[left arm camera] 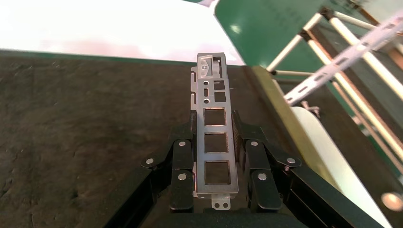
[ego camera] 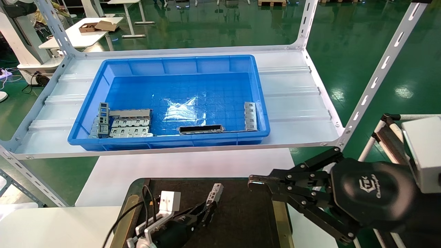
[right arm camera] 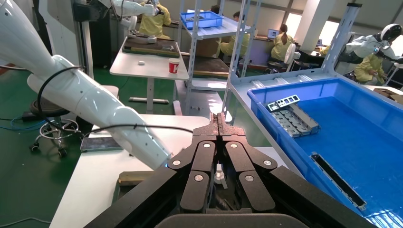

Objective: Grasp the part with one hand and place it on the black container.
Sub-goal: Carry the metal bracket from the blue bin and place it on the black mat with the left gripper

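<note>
- Head view shows much of the left gripper (ego camera: 206,212) at six o'clock; the part's (ego camera: 215,193) tip shows above the black container (ego camera: 241,213).
- Left wrist view shows that gripper's fingers (left arm camera: 183,166) clamping the part (left arm camera: 215,142).
- Blue bin (ego camera: 172,143) holds grey plates (ego camera: 129,125) and a dark bar (ego camera: 201,129).
- Right gripper (ego camera: 253,182), at four o'clock, is closed on nothing.

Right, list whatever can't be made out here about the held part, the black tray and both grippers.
- Part: whether it touches the black container; in the head view the left gripper covers its lower end.
- Black container: its near edge, cut off by the head view's bottom edge.
- Left gripper: its fingertips in the head view, too small and dark.
- Right gripper: whether anything sits between its shut fingers; none is visible.
</note>
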Available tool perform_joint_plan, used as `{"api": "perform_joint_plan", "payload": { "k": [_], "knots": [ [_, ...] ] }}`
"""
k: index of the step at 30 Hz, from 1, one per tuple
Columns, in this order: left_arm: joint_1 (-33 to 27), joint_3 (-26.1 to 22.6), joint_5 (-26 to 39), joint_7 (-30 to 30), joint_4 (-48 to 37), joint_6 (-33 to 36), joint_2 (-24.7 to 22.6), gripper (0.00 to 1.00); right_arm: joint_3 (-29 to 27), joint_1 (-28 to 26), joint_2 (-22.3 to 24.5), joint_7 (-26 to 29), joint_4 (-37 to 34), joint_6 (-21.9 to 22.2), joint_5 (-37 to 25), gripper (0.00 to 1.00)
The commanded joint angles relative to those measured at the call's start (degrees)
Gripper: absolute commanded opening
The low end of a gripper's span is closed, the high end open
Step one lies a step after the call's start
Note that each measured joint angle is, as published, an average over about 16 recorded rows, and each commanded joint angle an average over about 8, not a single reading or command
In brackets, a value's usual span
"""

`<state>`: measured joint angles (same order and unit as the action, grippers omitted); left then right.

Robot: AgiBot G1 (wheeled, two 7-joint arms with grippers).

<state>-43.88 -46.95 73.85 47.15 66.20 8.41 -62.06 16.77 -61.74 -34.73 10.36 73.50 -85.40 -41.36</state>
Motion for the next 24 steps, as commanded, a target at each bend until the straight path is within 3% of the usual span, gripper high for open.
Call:
{"api": "perform_joint_plan", "payload": {
  "k": [1,24],
  "knots": [
    [0.1,-0.91,0.81,0.9,-1.58,-2.47,-1.43,0.0,0.01,0.0,0.0,0.0,0.0,0.0,0.0,0.0],
    [-1.47,-7.9,-2.6,3.75,-12.04,-13.42,-7.84,0.0,0.08,-0.02,0.03,-0.04,0.0,0.04,0.06,0.0]
  ]
}}
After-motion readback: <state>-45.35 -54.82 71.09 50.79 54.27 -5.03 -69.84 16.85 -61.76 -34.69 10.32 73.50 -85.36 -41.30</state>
